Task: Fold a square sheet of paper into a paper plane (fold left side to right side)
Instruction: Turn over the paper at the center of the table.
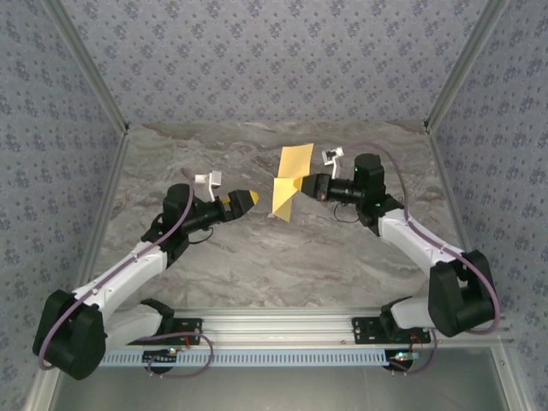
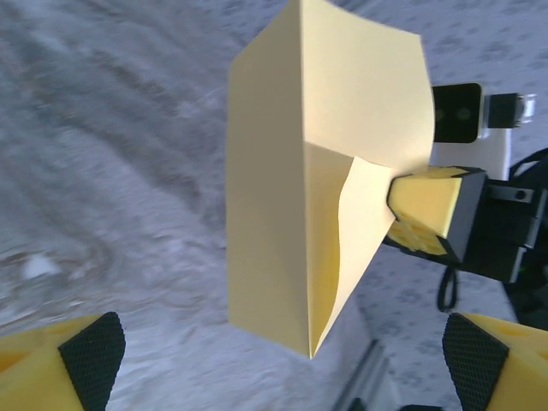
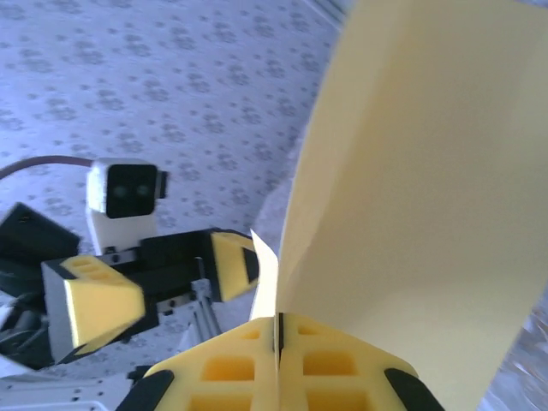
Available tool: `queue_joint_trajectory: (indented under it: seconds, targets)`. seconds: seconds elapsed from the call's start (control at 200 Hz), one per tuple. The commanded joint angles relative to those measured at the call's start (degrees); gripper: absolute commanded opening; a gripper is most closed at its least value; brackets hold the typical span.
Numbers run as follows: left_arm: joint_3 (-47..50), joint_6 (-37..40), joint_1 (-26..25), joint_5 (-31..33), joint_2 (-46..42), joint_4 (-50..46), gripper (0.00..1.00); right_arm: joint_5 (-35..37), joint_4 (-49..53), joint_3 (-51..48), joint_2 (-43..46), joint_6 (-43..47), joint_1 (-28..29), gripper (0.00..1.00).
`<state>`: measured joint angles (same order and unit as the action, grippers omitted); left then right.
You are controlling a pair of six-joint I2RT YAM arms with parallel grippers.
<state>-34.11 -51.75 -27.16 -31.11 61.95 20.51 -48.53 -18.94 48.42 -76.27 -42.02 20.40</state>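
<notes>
Sheet point(image 1: 289, 181): thin matte mustard-yellow paper, partly folded along sharp vertical crease, one inner flap curling. Held upright in air above table point(image 1: 257, 265), near left gripper point(image 1: 247, 199), apart from it. Right gripper point(image 1: 303, 185): yellow plastic fingers pressed together, clamped on sheet's edge. Left gripper: fingers wide apart, black dimpled pads point(image 2: 90, 358), nothing between. Table: grey marble-veined surface. Walls point(image 1: 257, 60): blue-grey floral pattern
</notes>
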Motion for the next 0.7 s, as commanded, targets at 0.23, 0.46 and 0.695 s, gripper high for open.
queue_joint_trajectory:
  seconds: [0.23, 0.46, 0.695]
  targets:
    - [-3.72, -5.36, -6.06, -5.31, -1.40, 15.14, 0.97, -2.00, -5.06, 8.75, 2.70, -8.55, 7.70, 0.04]
    - [-1.98, -6.92, -6.53, -4.34, -3.66, 22.42, 0.79, -1.89, -9.82, 8.40, 2.88, -14.26, 9.14, 0.05]
    - [-1.70, -7.23, -6.57, -3.96, -4.80, 22.58, 0.47, -2.29, -10.65, 7.57, 3.32, -15.83, 9.92, 0.05]
